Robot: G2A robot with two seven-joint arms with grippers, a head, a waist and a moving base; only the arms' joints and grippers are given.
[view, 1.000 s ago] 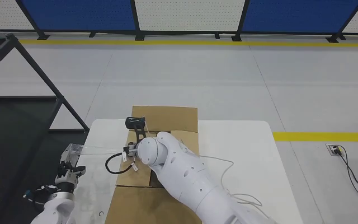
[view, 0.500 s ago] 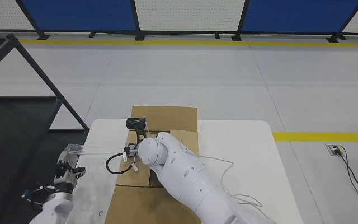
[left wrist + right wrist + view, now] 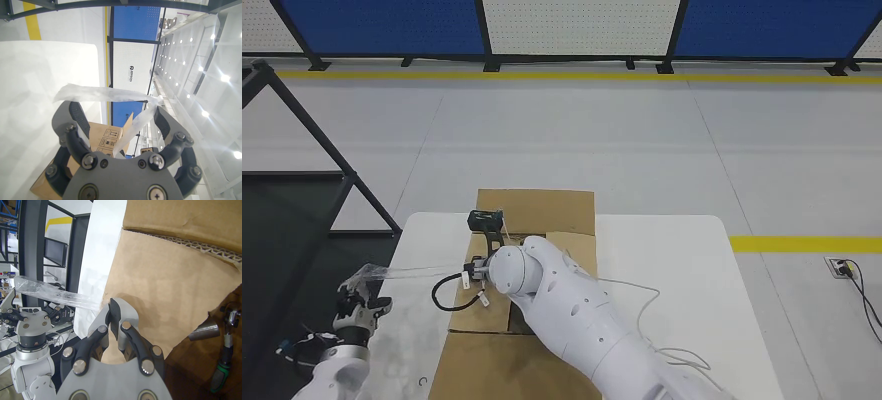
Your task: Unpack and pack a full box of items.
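Right hand (image 3: 110,308) pinches the tape strip (image 3: 53,293) by the box (image 3: 160,285) — left hand (image 3: 115,108) gapes wide, strip touching one fingertip (image 3: 160,121).

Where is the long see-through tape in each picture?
Top view: tape stretches from the table's left edge toward the cardboard box.
Left wrist view: tape drapes across the tips of the open left gripper.
Right wrist view: tape runs out from the shut right gripper.
Shared landmark: the cardboard box.

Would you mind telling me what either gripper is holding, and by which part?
The right gripper pinches the clear tape strip by one end; its other end merely clings to the open left gripper.
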